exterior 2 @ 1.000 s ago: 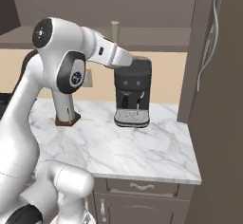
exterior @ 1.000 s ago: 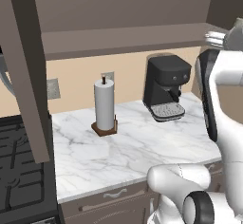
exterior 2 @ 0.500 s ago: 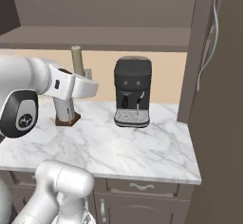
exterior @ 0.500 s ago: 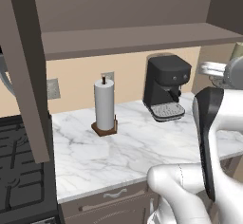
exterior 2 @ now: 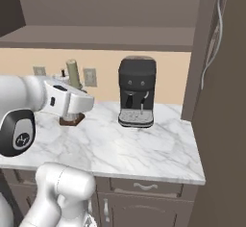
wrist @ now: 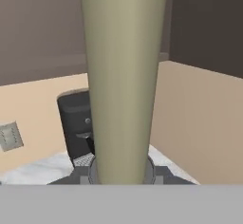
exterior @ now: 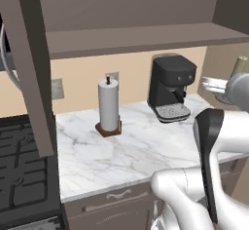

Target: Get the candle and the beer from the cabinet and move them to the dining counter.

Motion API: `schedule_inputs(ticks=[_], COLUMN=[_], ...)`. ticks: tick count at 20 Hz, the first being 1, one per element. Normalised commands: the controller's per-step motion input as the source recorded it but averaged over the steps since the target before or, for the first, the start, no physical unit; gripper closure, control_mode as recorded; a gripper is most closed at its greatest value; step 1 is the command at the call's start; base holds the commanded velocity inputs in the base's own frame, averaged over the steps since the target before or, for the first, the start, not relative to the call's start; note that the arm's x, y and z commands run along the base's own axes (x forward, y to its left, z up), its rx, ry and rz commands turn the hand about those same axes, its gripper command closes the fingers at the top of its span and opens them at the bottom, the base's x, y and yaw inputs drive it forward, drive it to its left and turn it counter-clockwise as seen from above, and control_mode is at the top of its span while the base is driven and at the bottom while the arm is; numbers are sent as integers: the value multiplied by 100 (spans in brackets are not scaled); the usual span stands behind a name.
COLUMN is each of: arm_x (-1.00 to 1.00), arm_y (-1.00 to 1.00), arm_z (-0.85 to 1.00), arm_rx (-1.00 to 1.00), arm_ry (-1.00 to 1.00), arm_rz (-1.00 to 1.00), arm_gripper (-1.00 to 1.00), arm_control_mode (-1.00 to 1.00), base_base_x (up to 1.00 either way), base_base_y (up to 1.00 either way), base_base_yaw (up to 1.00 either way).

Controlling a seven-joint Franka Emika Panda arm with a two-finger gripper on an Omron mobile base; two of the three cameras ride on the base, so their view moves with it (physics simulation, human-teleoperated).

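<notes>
Am carrying candle [wrist: 122, 80], gripper [exterior 2: 73, 92] clamped on it; keeping it upright, coffee machine [exterior 2: 137, 97] ahead, steering clear.

A paper-towel roll [exterior: 109, 105] and a black coffee machine [exterior: 171, 87] are standing on the marble bench [exterior: 136, 151], well apart.

Paper-towel roll [exterior: 109, 105] left of coffee machine [exterior: 169, 87]

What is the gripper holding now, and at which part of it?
The gripper holds the candle, shut on its lower end near the round holder base; the stick stands up out of the hand.
</notes>
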Motion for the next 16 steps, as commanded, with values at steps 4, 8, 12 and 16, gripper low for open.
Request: schedule_inputs(ticks=[4, 8, 12, 16], arm_x=[0, 0, 0, 0], arm_y=[0, 0, 0, 0], arm_z=[0, 0, 0, 0], arm_rx=[0, 0, 0, 0], arm_ry=[0, 0, 0, 0], arm_rz=[0, 0, 0, 0], arm_gripper=[100, 100, 100, 100], arm_control_mode=[100, 100, 100, 100], base_base_x=[-79, -77, -76, -77], base_base_y=[24, 2, 0, 0], base_base_yaw=[33, 40, 43, 43])
